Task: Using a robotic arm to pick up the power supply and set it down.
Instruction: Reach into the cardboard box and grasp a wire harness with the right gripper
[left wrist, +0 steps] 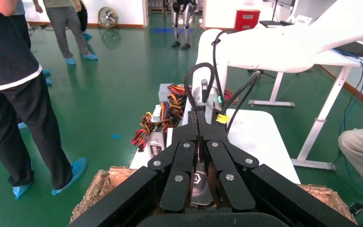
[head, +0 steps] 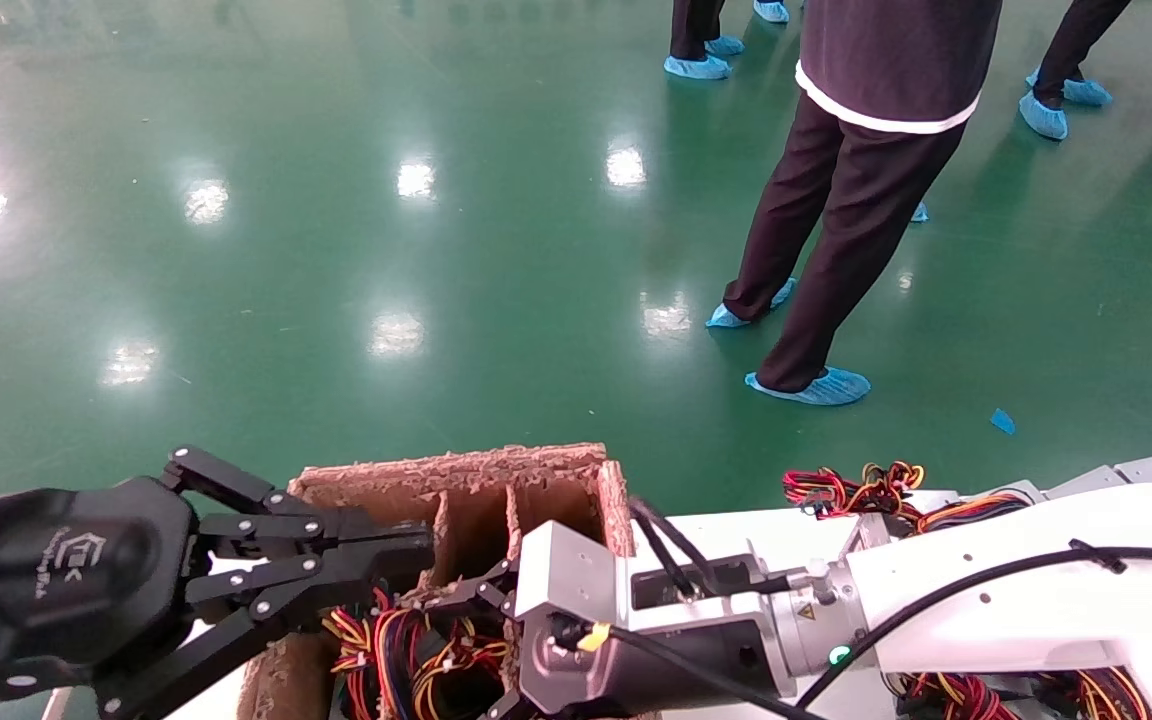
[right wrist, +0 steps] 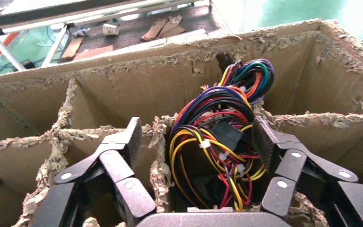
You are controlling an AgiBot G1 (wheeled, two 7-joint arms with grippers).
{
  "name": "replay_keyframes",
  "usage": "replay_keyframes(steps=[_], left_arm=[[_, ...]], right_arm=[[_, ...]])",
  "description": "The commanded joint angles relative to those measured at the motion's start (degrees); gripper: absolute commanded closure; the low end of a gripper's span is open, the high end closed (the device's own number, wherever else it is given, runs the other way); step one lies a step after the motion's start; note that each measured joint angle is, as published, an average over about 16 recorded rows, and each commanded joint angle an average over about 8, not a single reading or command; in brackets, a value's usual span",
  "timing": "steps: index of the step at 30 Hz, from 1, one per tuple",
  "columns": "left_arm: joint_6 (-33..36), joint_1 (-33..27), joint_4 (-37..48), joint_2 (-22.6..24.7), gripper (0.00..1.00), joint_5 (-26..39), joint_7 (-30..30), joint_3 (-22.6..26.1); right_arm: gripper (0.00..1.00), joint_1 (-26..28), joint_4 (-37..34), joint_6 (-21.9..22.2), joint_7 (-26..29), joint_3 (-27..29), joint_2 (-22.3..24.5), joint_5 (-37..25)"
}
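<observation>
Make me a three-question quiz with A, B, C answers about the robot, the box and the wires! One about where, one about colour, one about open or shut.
1. Where is the wire bundle that the right gripper reaches for?
A. On the floor
B. Inside the cardboard box
C. In a person's hand

2. What colour is the floor?
A. Green
B. Grey
C. Brown

3. How is the right gripper?
A. Shut on nothing
B. Open
C. Out of sight

Answers:
1 B, the right wrist view shows the wires down in a box compartment.
2 A, the head view shows shiny green floor.
3 B, its fingers stand wide apart, one on each side of the wires.

The left gripper is shut over the box.
</observation>
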Motion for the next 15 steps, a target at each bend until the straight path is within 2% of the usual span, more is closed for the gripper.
replay_keyframes(steps=[1, 15], left_arm=[[0.0, 0.0, 0.0, 0.0, 1.0, 0.0, 0.0, 0.0], [0.0, 0.0, 0.0, 0.0, 1.0, 0.0, 0.0, 0.0]], right_arm=[[1.0, 0.1, -0.9, -0.1, -0.3, 0.1, -0.2, 0.2], [1.0, 0.7, -5.1, -1.7, -3.3, 0.2, -0.7, 0.7]])
